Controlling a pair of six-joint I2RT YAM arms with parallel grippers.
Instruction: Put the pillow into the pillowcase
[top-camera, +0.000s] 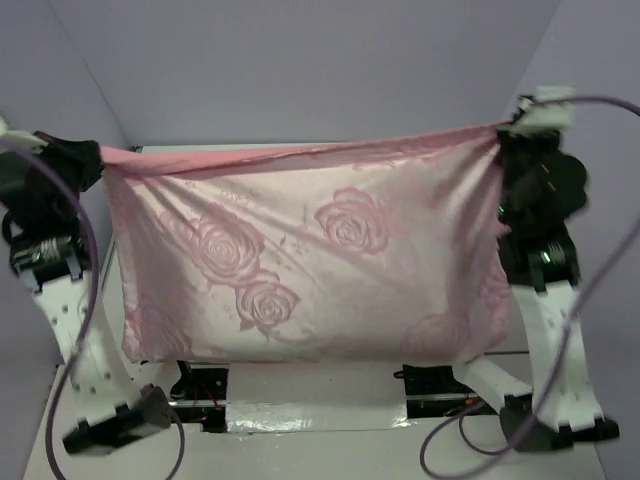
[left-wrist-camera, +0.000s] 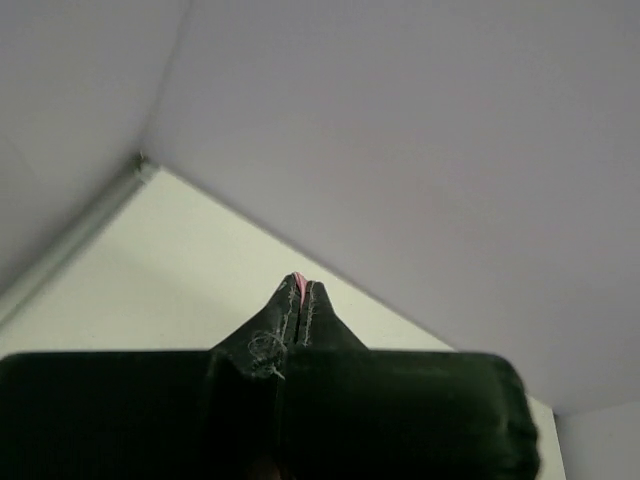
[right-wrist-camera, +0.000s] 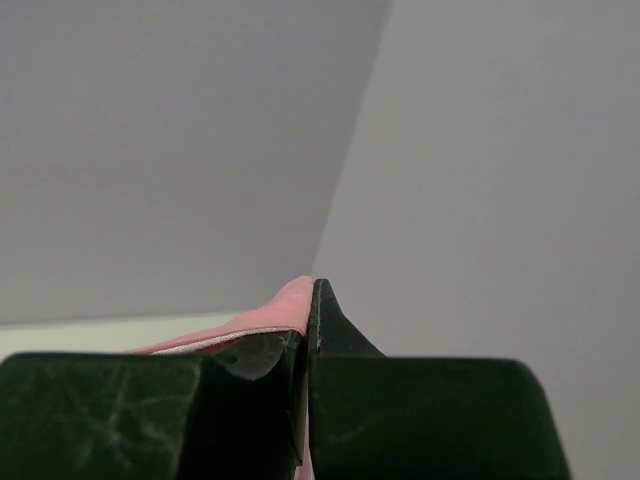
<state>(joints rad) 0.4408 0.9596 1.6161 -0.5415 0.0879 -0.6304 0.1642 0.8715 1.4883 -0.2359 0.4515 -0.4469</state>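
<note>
Left hand (top-camera: 98, 158), right hand (top-camera: 503, 135) pinching pillowcase (top-camera: 300, 250) corners, top edge taut

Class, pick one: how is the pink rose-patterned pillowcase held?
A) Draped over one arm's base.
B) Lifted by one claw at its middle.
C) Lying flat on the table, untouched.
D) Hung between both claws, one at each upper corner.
D: the left claw and right claw each pinch an upper corner of the pillowcase, which hangs stretched between them.
</note>
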